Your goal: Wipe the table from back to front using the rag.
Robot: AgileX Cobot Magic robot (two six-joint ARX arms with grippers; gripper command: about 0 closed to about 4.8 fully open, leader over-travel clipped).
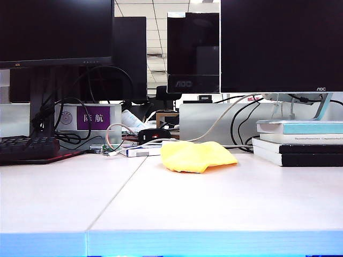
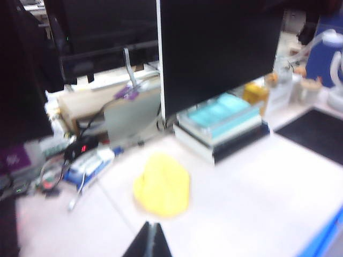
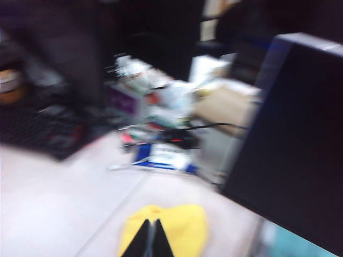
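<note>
The yellow rag (image 1: 197, 156) lies crumpled on the off-white table (image 1: 107, 203), toward the back and just right of the seam. Neither gripper shows in the exterior view. In the left wrist view, my left gripper (image 2: 151, 224) hangs above the table with its jaws shut and empty, a little short of the rag (image 2: 162, 186). In the blurred right wrist view, my right gripper (image 3: 151, 220) is shut and empty, and its tips overlap the rag (image 3: 182, 230) from above. The rag is free of both grippers.
A stack of books (image 1: 300, 143) stands right of the rag under a large monitor (image 1: 278, 43). A black keyboard (image 1: 29, 147) sits at the back left. Cables, a small blue-and-white box (image 1: 142, 151) and a black device with a red display crowd the back edge.
</note>
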